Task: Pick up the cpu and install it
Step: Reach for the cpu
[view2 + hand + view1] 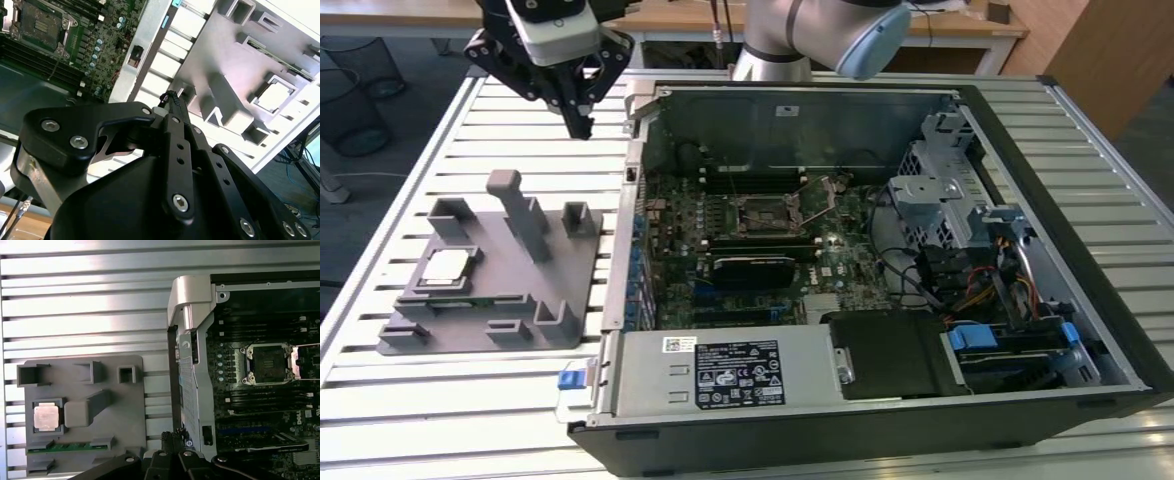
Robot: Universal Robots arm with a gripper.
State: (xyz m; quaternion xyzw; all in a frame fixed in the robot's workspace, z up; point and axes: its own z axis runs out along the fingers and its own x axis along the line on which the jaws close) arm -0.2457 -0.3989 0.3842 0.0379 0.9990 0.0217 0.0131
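The cpu (447, 265), a small silvery square chip, lies in a recess of the grey fixture (520, 300) on the slatted table, at the exterior view's left. Both wrist views also catch the cpu (45, 417) (275, 95) in that recess. My gripper (578, 122) hangs above the table beyond the fixture, beside the computer case's wall, well apart from the chip. Its black fingers (172, 107) meet at the tip, shut on nothing. The open motherboard socket (765, 212) (267, 364) sits inside the case with its metal frame lifted.
The open computer case (1014, 400) takes up the exterior view's right, with drive cages, cables and a power supply inside. The fixture carries upright posts (520, 215) and a green memory stick (67, 447). Bare slats (85, 300) lie around the fixture.
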